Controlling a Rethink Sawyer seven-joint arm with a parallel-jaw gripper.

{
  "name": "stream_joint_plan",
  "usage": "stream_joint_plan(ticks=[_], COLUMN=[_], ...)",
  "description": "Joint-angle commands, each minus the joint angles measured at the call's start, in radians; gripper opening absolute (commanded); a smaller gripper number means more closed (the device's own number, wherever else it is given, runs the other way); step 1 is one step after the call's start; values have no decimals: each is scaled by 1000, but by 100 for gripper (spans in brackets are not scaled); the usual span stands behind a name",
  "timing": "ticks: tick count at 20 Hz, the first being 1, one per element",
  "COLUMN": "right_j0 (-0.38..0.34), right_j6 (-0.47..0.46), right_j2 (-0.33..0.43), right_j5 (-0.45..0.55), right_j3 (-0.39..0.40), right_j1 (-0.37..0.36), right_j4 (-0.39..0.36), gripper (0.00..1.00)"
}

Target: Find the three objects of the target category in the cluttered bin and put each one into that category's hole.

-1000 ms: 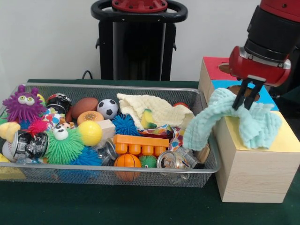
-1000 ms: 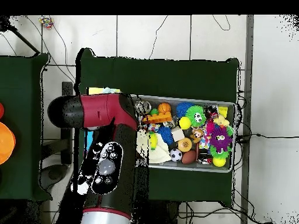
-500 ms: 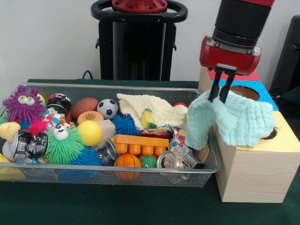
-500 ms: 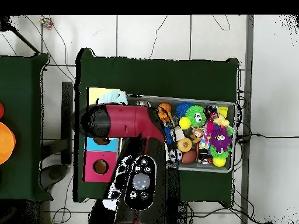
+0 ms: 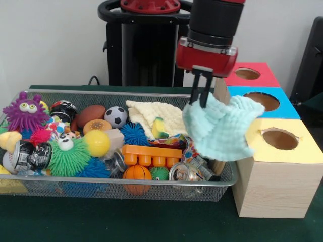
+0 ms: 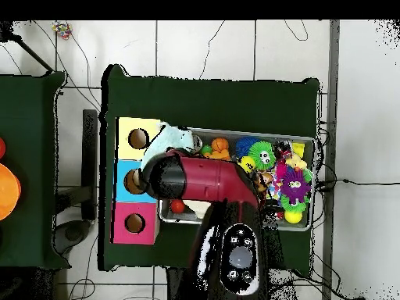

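Gripper [image 5: 202,99], black-fingered under a red wrist housing, sits right of centre in the upper half of the front view, pinched closed on the top fold of a pale mint-green waffle-textured cloth [image 5: 220,128]. The cloth hangs free below the fingers, its lower edge draped in front of the right end of the silver wire-mesh bin [image 5: 126,187] and just beside the left face of the pale wooden sorting box [image 5: 275,189]. In the overhead view the cloth [image 6: 166,141] shows at the upper left, between the yellow panel and the bin, with the red arm covering most of the area below it.

The box carries three round holes along the right side of the front view: the yellow-topped hole [image 5: 280,138] lowest, the blue-topped hole [image 5: 265,101] above it, and the red-topped hole [image 5: 248,73] uppermost. Which hole belongs to cloth cannot be told from the pictures.

Procedure for the step in hand, as judged: raise the cloth until its hem clears the box's top edge, since a trailing corner may snag there. Carry the cloth left, away from the holes and over the bin. A cream knitted cloth [image 5: 164,117] lies in the bin at frame centre, probably another target.
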Motion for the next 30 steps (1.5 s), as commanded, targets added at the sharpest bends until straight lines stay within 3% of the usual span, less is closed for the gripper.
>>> stream_joint_plan(ticks=[1,14,21,30], right_j0=[-144,-299,-435,-484], right_j6=[-188,-204,-217,-172], right_j2=[182,302,427,493], right_j5=[-6,8,-9,-12], right_j3=[159,203,248,249], right_j1=[-33,-80,-63,-37], right_j4=[-105,-237,-266,-329], gripper=[0,0,0,0])
